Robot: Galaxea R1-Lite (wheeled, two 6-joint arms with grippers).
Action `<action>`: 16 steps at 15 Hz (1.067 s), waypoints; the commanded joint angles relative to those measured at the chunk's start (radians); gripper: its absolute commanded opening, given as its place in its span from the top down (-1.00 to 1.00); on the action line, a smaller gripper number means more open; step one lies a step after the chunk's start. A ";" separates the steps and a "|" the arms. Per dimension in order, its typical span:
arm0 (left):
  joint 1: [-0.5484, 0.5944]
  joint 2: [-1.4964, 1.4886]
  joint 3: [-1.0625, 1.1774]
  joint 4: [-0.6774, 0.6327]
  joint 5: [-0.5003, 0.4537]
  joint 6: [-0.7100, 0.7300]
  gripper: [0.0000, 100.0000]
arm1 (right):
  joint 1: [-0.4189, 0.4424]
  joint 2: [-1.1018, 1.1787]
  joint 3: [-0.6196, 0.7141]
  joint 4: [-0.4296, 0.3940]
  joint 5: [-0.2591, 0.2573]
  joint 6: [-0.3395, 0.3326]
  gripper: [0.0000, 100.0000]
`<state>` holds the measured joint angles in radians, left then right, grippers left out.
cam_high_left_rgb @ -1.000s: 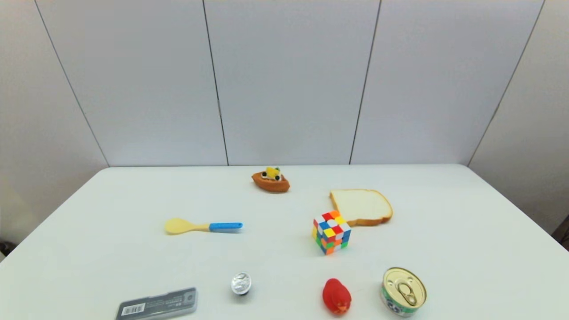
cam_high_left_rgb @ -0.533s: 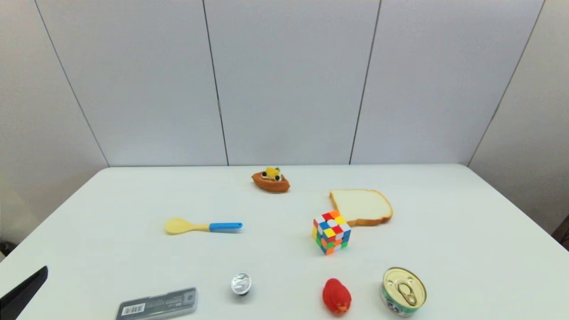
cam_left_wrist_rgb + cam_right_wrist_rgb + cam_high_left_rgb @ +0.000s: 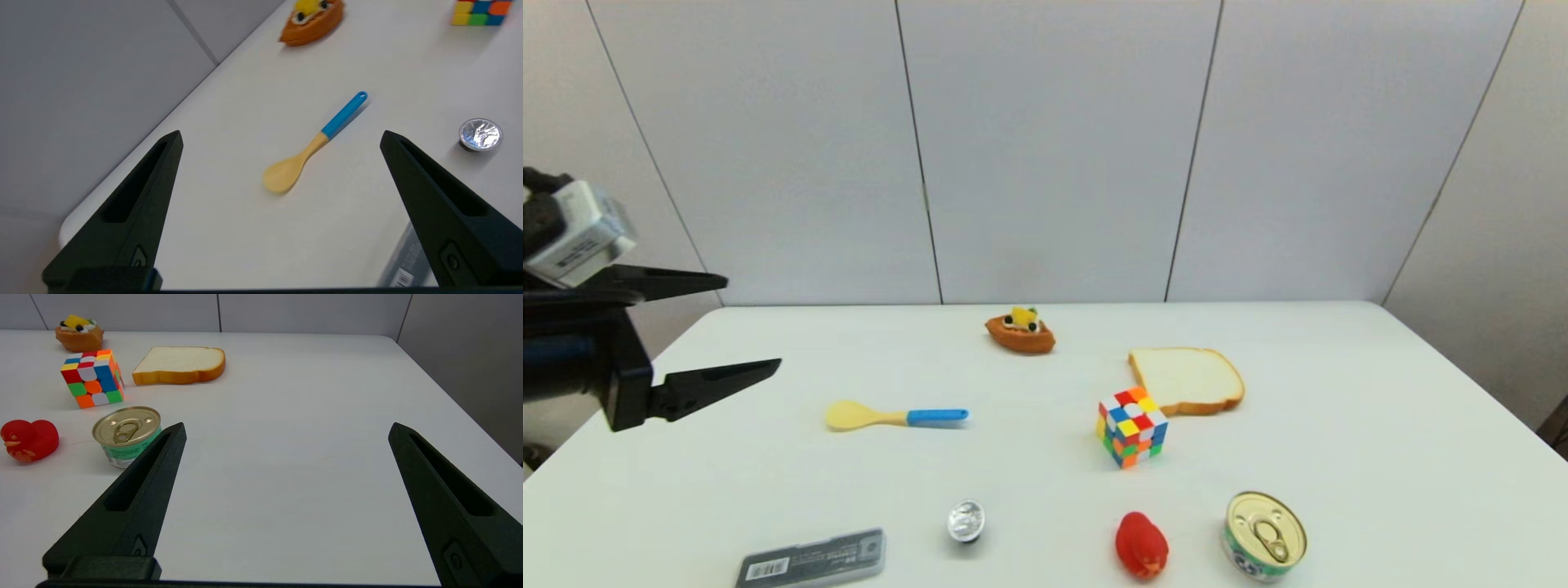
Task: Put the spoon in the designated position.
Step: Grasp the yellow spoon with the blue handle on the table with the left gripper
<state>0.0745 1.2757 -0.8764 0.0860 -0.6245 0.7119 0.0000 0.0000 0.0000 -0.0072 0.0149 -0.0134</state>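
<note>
The spoon (image 3: 896, 416) lies flat on the white table (image 3: 1339, 441), left of the middle, its yellow bowl pointing to the robot's left and its blue handle toward the centre. The left gripper (image 3: 752, 322) hangs in the air over the table's left edge, empty, its two black fingers (image 3: 715, 382) spread wide apart and aimed at the spoon, which sits a fair way beyond the tips; in its own wrist view the spoon (image 3: 312, 143) shows between the fingers. The right gripper (image 3: 286, 430) sits low near the front right of the table, out of the head view, its fingers just as wide and holding nothing. To the right of the spoon stands a cube (image 3: 1131, 426), with a bread slice (image 3: 1186, 380) just behind it. A toy boat (image 3: 1020, 331) rests near the far edge. Along the front lie a grey case (image 3: 811, 558), a foil cup (image 3: 966, 520), a red duck (image 3: 1141, 545) and a can (image 3: 1263, 535).
</note>
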 commanded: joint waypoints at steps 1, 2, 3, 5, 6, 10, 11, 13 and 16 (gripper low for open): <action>0.050 0.467 -0.210 0.199 -0.313 0.357 -1.00 | 0.000 0.002 0.000 0.000 0.000 0.000 -1.00; 0.071 0.522 -0.254 0.288 -0.347 0.462 -1.00 | 0.000 0.002 0.000 0.000 0.000 0.000 -1.00; 0.082 0.562 -0.293 0.406 -0.363 0.558 -1.00 | 0.000 0.002 0.000 0.000 0.000 0.000 -1.00; 0.088 0.633 -0.357 0.672 -0.366 0.732 -1.00 | 0.000 0.002 0.000 0.000 0.000 0.000 -1.00; 0.088 0.660 -0.395 0.775 -0.360 0.804 -1.00 | 0.000 0.002 0.000 0.000 0.000 0.000 -1.00; 0.016 0.729 -0.484 0.819 -0.313 0.762 -1.00 | 0.000 0.002 0.000 0.000 0.000 0.000 -1.00; -0.005 0.741 -0.484 0.768 -0.293 0.718 -1.00 | 0.000 0.002 0.000 0.000 0.000 0.000 -1.00; -0.062 0.754 -0.469 0.618 -0.267 0.575 -1.00 | 0.000 0.002 0.000 0.000 0.000 0.000 -1.00; -0.107 0.771 -0.451 0.494 -0.221 0.426 -1.00 | 0.002 0.002 0.000 0.000 0.000 0.000 -1.00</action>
<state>-0.0009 2.0253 -1.3406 0.6498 -0.8687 1.2140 0.0000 0.0004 0.0000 -0.0070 0.0149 -0.0134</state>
